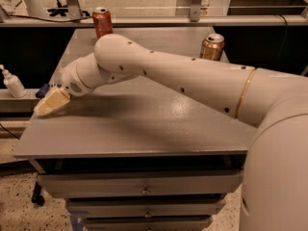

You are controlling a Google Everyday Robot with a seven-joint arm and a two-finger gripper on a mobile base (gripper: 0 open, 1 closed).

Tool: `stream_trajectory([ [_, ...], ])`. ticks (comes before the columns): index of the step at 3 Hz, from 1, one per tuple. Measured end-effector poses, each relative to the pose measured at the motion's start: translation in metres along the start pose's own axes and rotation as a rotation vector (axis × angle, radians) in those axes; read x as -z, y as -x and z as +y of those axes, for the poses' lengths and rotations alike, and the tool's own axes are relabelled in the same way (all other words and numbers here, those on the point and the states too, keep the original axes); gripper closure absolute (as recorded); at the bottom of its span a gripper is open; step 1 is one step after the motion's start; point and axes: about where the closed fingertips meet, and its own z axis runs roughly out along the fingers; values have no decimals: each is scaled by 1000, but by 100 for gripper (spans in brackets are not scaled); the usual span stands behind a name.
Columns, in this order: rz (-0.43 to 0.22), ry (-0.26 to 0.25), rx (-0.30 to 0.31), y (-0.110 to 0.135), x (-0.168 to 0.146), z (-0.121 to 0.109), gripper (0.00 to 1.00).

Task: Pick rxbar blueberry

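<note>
A small dark blue piece of the rxbar blueberry shows at the grey table's left edge; the rest is hidden behind my gripper. My gripper, cream coloured, is low over the table's left edge, just in front of and against the bar. My white arm reaches to it across the table from the right.
An orange-red can stands at the table's far left and a gold can at the far right. A white pump bottle sits on a shelf to the left. Drawers are under the table top.
</note>
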Motion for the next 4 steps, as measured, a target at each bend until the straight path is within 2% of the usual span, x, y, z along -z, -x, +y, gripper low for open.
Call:
stream_trajectory([
  [3,-33,-15,-13,-4,-1,-2,88],
  [4,-56,-41,-5,4,12,-7,100],
])
